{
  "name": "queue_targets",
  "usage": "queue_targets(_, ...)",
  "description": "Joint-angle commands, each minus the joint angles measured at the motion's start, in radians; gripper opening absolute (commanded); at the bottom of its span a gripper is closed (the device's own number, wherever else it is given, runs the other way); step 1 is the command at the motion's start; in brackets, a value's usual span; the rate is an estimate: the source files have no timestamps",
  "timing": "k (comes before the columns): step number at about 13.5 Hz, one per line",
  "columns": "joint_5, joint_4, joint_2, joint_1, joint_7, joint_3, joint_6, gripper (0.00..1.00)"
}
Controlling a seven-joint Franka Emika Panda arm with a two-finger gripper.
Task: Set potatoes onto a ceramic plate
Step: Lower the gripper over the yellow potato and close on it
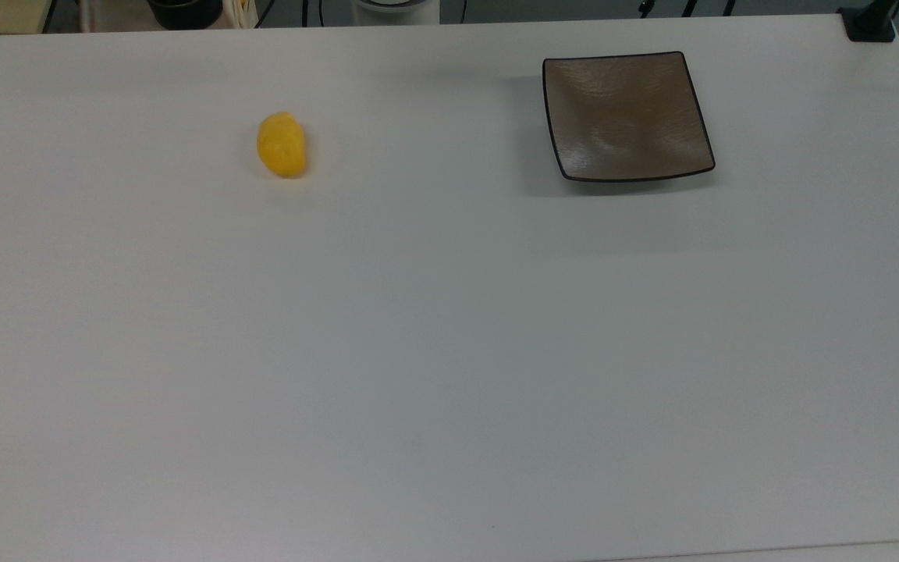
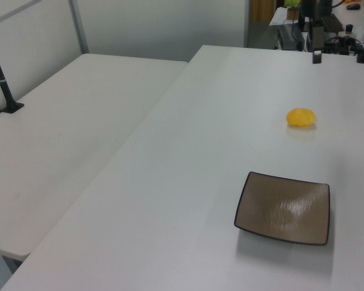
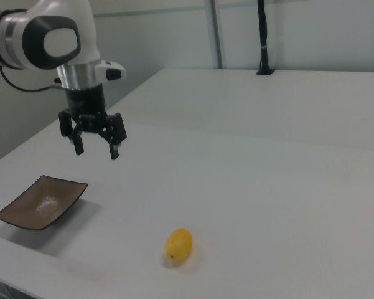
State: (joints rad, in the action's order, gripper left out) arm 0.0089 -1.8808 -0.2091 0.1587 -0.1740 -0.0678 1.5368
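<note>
Right view | end effector (image 3: 96, 147) spread wide, holding nothing, above table (image 3: 267, 187) | potatoes (image 3: 178, 245) off ceramic plate (image 3: 42, 202)

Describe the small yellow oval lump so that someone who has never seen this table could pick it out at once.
Start from the wide white table. In the top view, a square brown-grey glazed plate with a thin dark rim sits near the far edge toward the top view's right; well off toward the top view's left, apart from it, lies the small bright yellow oval potato. It is the only rounded, brightly coloured thing on the bare white surface.
</note>
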Motion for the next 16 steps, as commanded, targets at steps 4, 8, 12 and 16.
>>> queue_targets(4,-0.029,-0.224,-0.052,0.001,-0.009,-0.082,0.139,1.00)
queue_targets(8,-0.062,-0.337,-0.053,-0.002,-0.021,-0.145,0.366,1.00)
queue_targets(12,-0.113,-0.443,-0.035,-0.002,-0.024,-0.191,0.610,1.00)
queue_targets(16,-0.177,-0.503,0.046,-0.002,-0.025,-0.224,0.808,1.00)
